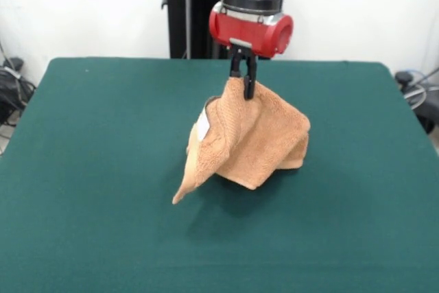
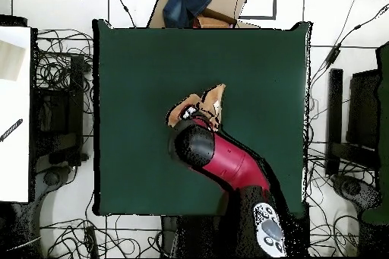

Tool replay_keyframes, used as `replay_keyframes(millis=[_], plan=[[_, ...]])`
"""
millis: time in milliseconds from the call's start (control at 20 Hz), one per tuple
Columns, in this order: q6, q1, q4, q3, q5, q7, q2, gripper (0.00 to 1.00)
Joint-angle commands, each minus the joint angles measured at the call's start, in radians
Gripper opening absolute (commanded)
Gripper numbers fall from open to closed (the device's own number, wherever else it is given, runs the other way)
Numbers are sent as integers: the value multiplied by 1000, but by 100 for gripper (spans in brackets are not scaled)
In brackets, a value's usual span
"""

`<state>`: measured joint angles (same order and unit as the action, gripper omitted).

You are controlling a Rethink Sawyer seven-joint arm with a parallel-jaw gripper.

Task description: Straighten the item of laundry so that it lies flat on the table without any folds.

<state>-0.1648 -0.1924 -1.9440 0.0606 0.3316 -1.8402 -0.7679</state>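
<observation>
1. Bench [image 1: 82, 169]: dark green top; the near edge and both near corners carried nothing.
2. Towel [image 1: 250, 143]: orange-tan terry cloth, near the middle of the bench, well apart from every edge. It hung bunched and folded from one pinched point, with a pointed corner drooping toward the near edge and hanging clear of the bench. A small white label [image 1: 203, 125] showed on its side.
3. Gripper [image 1: 245, 81]: black fingers clenched on the towel's uppermost fold, directly above the cloth, under the red wrist collar.
4. Step in hand, as judged: lifting the towel by one point so it could unfurl; no part lay flat yet.
5. Next move, as judged: drag the held point toward a bench edge while lowering, so the trailing cloth spread without folds.
</observation>
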Motion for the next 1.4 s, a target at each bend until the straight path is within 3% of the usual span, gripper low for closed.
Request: replay_keyframes(millis=[50, 600, 1400], plan=[[-120, 28, -91, -23, -4, -170, -58, 0], [-174, 31, -62, 4, -10, -160, -71, 0], [-339, 85, -39, 85, -33, -188, -169, 0]])
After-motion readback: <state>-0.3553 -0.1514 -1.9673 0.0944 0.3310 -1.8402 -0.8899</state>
